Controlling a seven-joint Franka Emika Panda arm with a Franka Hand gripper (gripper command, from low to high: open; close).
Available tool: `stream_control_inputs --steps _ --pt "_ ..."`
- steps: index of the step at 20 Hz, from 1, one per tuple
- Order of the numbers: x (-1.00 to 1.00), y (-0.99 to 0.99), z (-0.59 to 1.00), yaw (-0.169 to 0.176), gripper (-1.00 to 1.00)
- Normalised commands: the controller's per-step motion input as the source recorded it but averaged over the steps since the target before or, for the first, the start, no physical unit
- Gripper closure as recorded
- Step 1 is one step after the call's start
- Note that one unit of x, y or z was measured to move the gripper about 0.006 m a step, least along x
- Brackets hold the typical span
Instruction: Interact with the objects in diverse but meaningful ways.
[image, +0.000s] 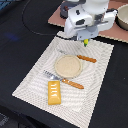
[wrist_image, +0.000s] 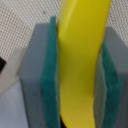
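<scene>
Wrist view shows the fingers (wrist_image: 107, 75) clamped on the yellow banana (wrist_image: 80, 60); it hangs unplaced above the placemat (image: 35, 82), bread slab (image: 54, 93) untouched.

- Exterior view: high, looking down over the placemat (image: 67, 75) from a distance.
- Wrist view: very close, between the pads (wrist_image: 50, 75); both views show the banana (wrist_image: 82, 60).
</scene>
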Motion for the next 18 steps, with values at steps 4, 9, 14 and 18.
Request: stream_control_inputs --steps 4,9,14,18 --pt "-0.09 0.23 -0.22 0.000 -1.00" --pt "-0.01 0.17 -0.03 0.001 -1.00" --pt "0.00 0.02 0.21 0.000 -1.00" --pt "0.00 0.05 0.23 0.003 -1.00"
